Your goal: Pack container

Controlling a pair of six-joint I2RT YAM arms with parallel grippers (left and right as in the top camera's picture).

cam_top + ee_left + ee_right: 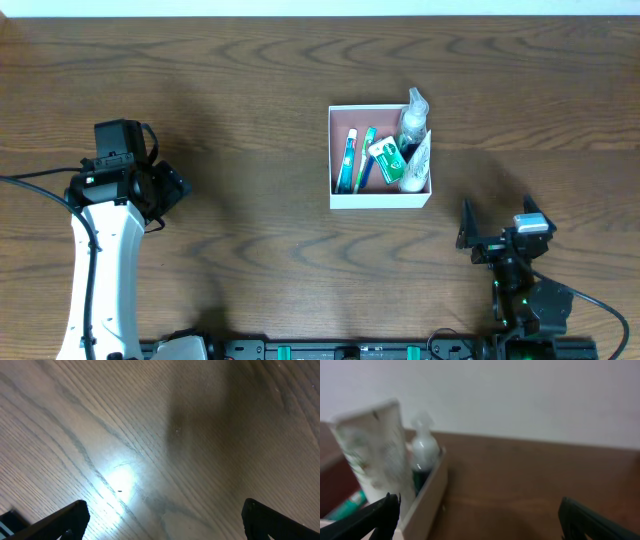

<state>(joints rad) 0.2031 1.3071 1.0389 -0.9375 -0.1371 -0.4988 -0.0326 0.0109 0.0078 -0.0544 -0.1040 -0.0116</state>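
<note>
Dark brown wood-grain surface point(250, 120) under a plain pale wall point(520, 395).
The grain runs in long wavy bands across the whole top, with soft shadows lying on it here and there. A bright white patch of reflected light point(120, 482) glares off the wood on the left side, and the wall rises blank and off-white behind the far edge.

My white-shelled left arm point(95, 270) reaches forward on the left side. Its black two-fingered left tool point(165, 522) points down, fingers spread wide with nothing between them. My black right arm point(530, 300) is folded close to its base. Its black right tool point(497, 228) is aimed forward, jaws likewise wide apart and empty.
</note>
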